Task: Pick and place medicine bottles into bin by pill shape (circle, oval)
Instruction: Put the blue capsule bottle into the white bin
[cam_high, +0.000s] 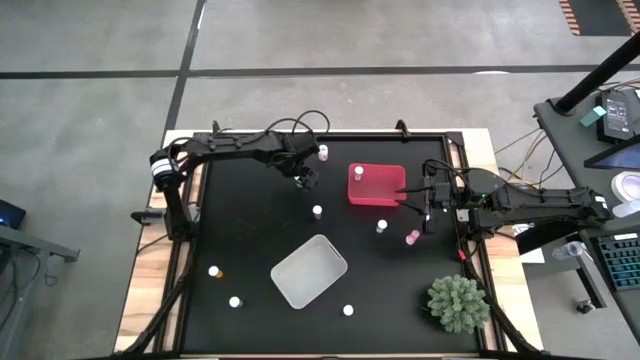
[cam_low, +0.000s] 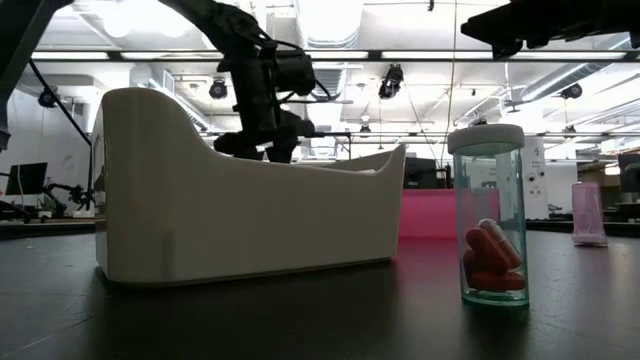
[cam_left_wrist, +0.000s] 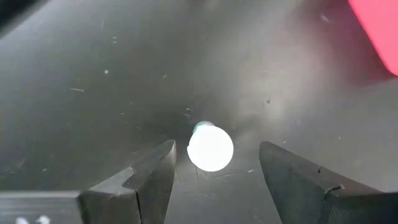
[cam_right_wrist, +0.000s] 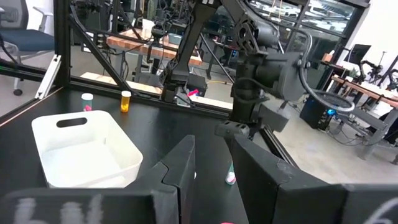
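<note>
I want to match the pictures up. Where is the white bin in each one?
High view: the white bin sits tilted, low in the middle of the table.
Low view: big and close, filling the left half.
Left wrist view: not in it.
Right wrist view: at the lower left.
Shared landmark: the left gripper shows in every view.
</note>
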